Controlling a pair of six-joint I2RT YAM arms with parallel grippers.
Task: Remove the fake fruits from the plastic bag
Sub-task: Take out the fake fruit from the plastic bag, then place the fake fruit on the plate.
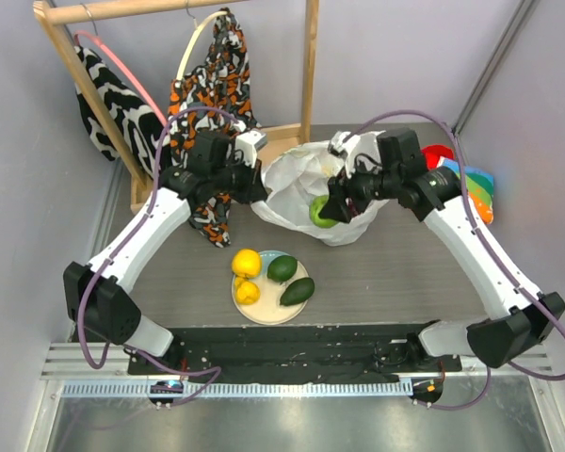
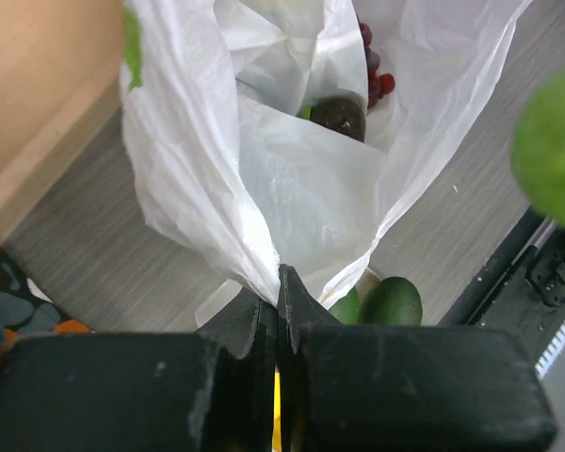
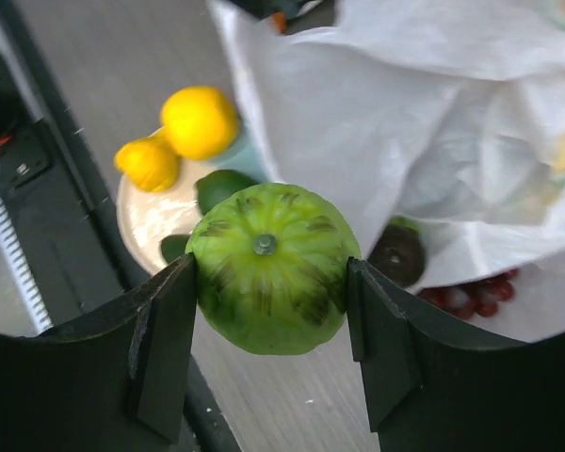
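The white plastic bag [image 1: 297, 184] lies at the back middle of the table. My left gripper [image 1: 255, 188] is shut on its left edge, and in the left wrist view the film is pinched between the closed fingertips [image 2: 292, 292]. Inside the bag [image 2: 292, 169] lie a dark oval fruit [image 2: 339, 115] and purple grapes [image 2: 375, 71]. My right gripper [image 3: 271, 282] holds a light green striped round fruit [image 3: 268, 264] above the table, at the bag's open mouth. On the plate [image 1: 271, 313] sit two lemons [image 1: 246, 262] and two dark green avocados [image 1: 282, 268].
A wooden clothes rack [image 1: 308, 66] with patterned garments [image 1: 207, 94] stands at the back left, its base beside the bag. A red and rainbow-striped cloth [image 1: 473, 179] lies at the back right. The plate is near the front edge, between the two arms.
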